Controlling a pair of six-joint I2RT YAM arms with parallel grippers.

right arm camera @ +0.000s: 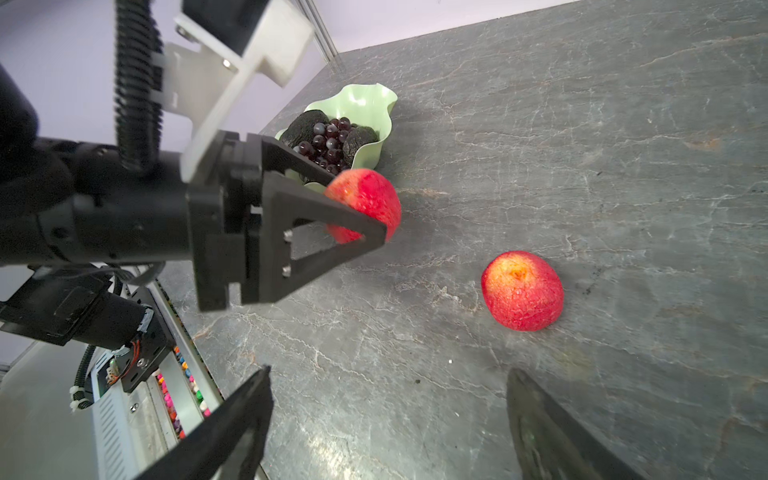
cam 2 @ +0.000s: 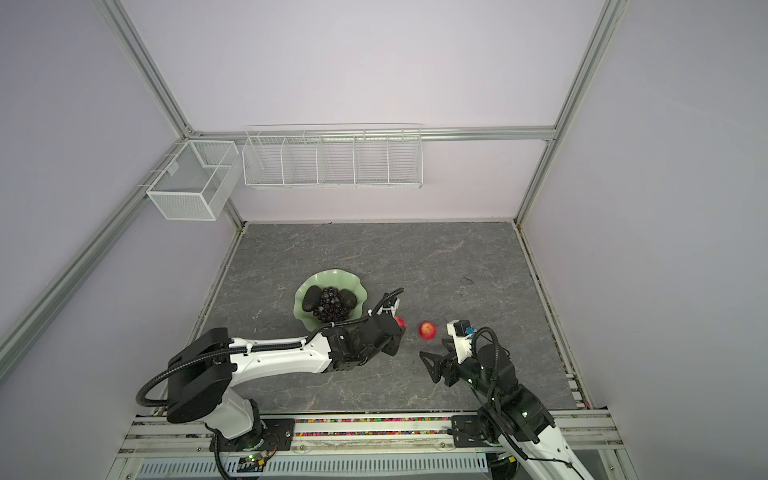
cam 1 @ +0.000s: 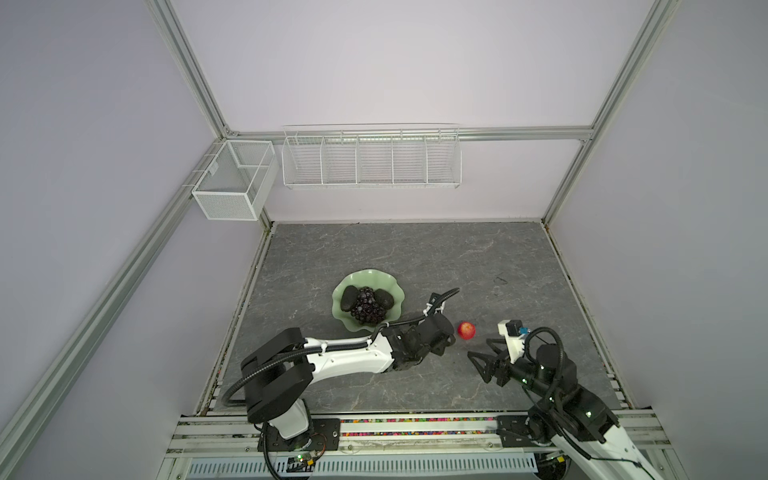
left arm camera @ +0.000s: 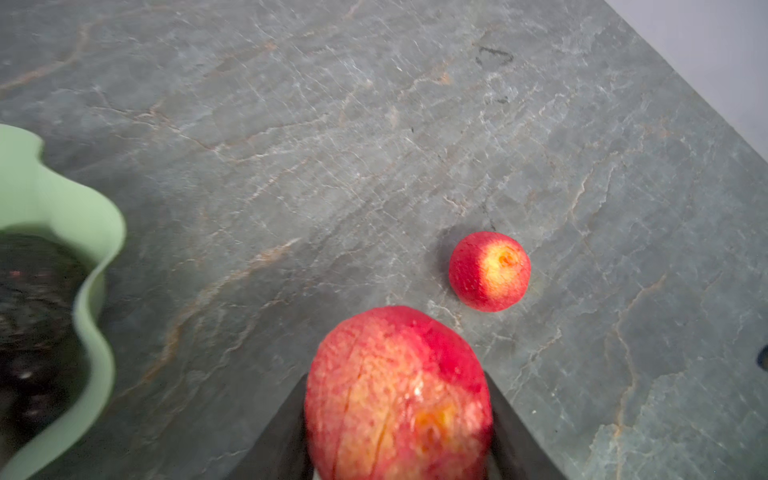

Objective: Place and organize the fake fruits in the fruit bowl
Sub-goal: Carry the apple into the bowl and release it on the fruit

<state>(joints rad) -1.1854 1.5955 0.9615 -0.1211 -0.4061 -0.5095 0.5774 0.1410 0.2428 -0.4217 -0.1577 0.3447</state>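
Now the left arm reaches rightward from its base by the near left corner of the desk (cam 1: 415, 257), forearm almost level. The left end effector (right arm camera: 359, 205) is closed partway on a red apple (left arm camera: 399, 395), one finger on each side, just beside the near right rim of the fruit bowl (cam 1: 365, 275). The right arm is folded by the near right corner, and the right end effector (right arm camera: 390, 374) is spread wide, holding nothing and facing a second apple (cam 1: 466, 330) that lies near it on the desk. In a top view only a sliver of that red apple (cam 2: 400, 321) shows, while the wrist views show much more of it. The bowl, left of the desk's middle, holds the grapes (cam 1: 368, 311) between two avocados (cam 1: 350, 298). The desk is grey veined stone, the walls are pale lilac, and white wire baskets (cam 1: 370, 160) hang on the far one.
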